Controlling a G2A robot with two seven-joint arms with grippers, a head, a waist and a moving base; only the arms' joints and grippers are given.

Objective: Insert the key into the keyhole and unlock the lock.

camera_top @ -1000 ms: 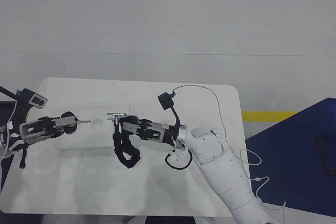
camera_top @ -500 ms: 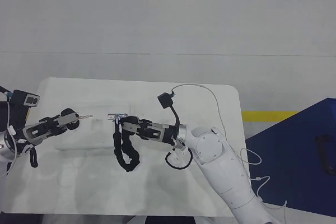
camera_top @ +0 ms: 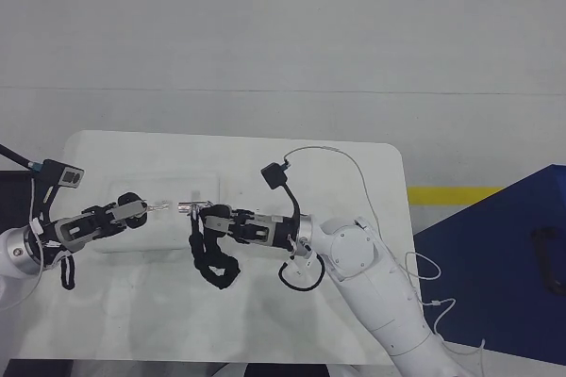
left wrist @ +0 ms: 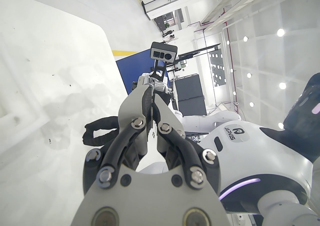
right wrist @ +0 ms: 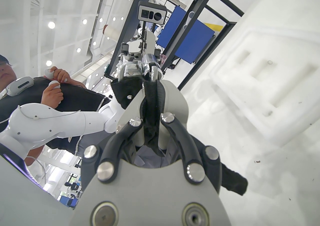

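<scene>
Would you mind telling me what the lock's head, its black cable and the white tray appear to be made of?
The lock head looks like shiny bare metal, given its silver glints. The black cable seems fabric-sleeved: matte, soft, wrinkled. The white tray is likely foam: dull, grainy, with moulded recesses.

A short open gap lies between key [camera_top: 155, 205] and lock [camera_top: 192, 204]; the black loop [camera_top: 214, 264] lies clear of it.

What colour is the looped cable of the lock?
Black; the cable shows best in the top view.
</scene>
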